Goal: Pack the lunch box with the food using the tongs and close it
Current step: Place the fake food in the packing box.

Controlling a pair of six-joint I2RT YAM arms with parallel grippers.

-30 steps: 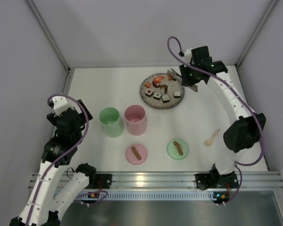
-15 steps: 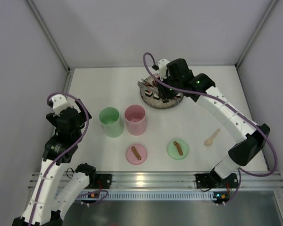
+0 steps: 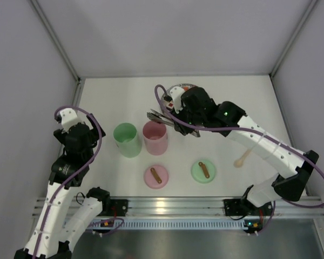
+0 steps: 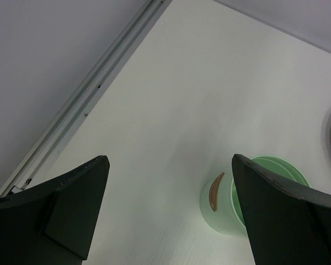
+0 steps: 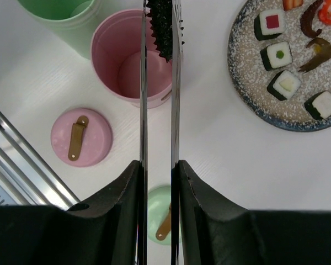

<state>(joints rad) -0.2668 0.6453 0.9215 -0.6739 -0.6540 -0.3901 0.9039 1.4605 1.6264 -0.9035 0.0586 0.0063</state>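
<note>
tongs (image 5: 175, 110): thin, shiny, jagged dark tips over pink cup (image 5: 113, 88) | right gripper (image 5: 158, 165) squeezes tongs | left gripper (image 4: 170, 165) wide, empty | plate (image 5: 245, 72) upper right

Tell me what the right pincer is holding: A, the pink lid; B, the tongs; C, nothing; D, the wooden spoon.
B: the right pincer is shut on the tongs, while the spoon and pink lid lie untouched.

Spread hand (image 4: 171, 212) near green cup (image 4: 220, 212)
</note>
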